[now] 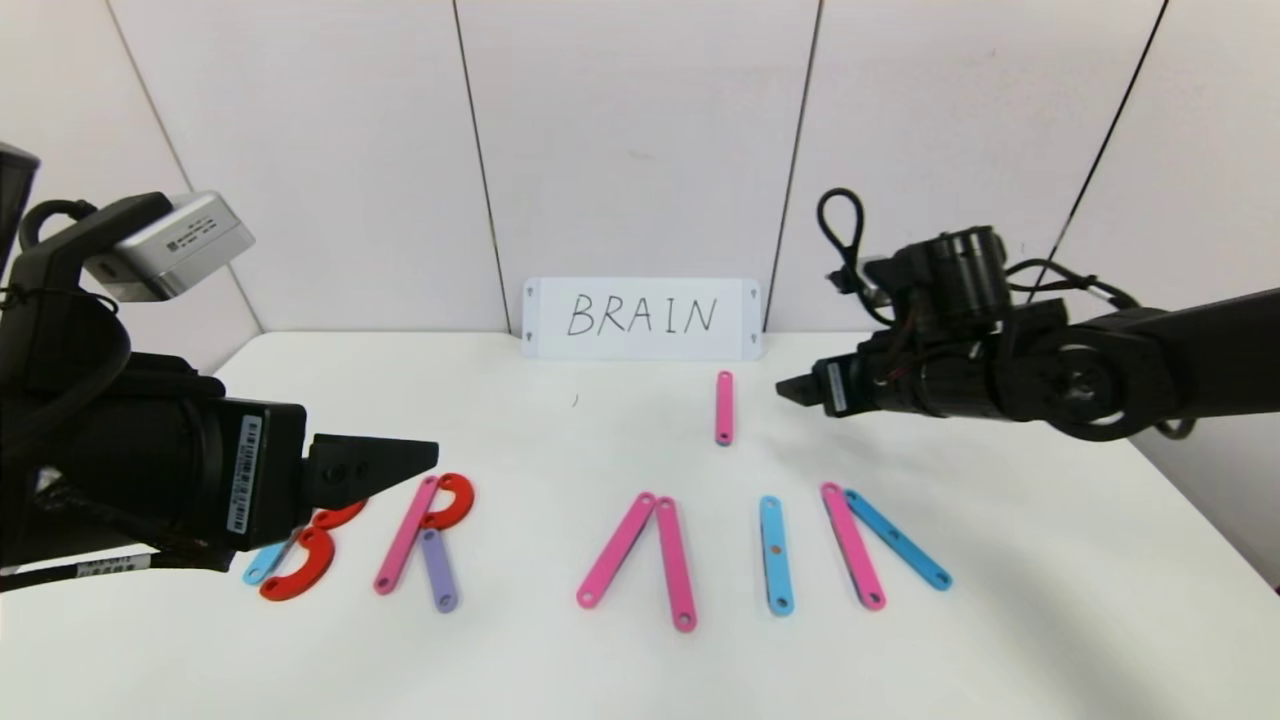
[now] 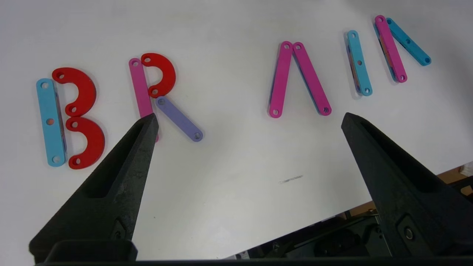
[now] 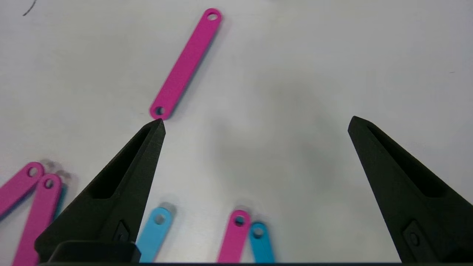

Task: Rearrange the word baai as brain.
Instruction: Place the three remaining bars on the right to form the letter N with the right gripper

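Both grippers have their jaws spread wide and hold nothing. From the head camera, the left gripper hangs over the B, and the right gripper floats just beside the loose pink bar, which lies behind the word and in front of the white card. From the left wrist camera, the letters read B, R, A, I, then a half-made N with only two bars. From the right wrist camera, one fingertip sits right next to the loose pink bar's end. I think a low swing there could knock that bar crooked.
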`<action>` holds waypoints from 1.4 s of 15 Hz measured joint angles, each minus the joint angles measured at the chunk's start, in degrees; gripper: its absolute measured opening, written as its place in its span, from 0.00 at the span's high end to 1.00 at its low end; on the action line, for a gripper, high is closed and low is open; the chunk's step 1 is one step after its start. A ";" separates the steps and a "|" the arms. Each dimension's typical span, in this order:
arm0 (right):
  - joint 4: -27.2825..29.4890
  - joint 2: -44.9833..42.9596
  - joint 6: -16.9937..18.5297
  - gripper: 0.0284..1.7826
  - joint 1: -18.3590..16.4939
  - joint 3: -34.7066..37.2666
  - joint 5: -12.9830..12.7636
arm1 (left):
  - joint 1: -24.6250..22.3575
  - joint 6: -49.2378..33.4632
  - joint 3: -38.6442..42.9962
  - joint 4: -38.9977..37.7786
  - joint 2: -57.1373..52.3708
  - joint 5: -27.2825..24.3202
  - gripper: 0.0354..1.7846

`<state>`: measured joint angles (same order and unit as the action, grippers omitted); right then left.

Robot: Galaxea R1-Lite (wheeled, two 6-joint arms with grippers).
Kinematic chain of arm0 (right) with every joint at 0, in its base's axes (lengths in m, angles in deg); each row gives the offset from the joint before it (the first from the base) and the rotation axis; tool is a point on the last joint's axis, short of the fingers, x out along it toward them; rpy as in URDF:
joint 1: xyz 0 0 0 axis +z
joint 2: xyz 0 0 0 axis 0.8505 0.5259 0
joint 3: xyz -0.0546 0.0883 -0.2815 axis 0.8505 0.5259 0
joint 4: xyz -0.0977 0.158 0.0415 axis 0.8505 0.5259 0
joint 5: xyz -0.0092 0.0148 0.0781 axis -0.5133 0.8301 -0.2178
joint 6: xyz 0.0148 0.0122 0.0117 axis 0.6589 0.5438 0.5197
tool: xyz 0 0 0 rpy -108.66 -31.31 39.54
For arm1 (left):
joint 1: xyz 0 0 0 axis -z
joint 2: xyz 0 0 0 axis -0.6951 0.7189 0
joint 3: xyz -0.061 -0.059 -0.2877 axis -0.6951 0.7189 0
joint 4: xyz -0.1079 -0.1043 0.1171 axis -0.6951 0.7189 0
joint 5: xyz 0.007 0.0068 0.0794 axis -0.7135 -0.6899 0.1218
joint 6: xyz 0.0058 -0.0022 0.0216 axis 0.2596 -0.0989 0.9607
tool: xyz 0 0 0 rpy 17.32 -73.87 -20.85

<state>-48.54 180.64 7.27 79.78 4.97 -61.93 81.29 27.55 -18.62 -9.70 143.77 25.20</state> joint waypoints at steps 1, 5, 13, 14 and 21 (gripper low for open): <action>0.34 1.71 2.19 0.03 1.63 -1.51 -1.56 | 0.00 0.00 0.00 0.00 0.00 0.00 0.03; 0.78 6.38 7.83 0.03 3.93 -6.03 -9.78 | 0.01 0.02 0.05 0.04 0.02 -0.02 0.03; 4.28 11.11 14.41 0.03 8.33 -11.58 -16.51 | 0.15 0.06 0.20 0.01 0.38 -0.09 0.03; 4.72 12.13 14.47 0.03 9.22 -12.48 -17.55 | 0.15 0.09 0.22 0.00 0.46 -0.07 0.03; 13.89 19.43 15.96 0.03 12.52 -26.11 -22.24 | 0.09 0.04 0.27 0.00 0.51 -0.07 0.03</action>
<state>-34.66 200.08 23.23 92.30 -21.14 -84.17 81.38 27.59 -18.35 -9.70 144.28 25.12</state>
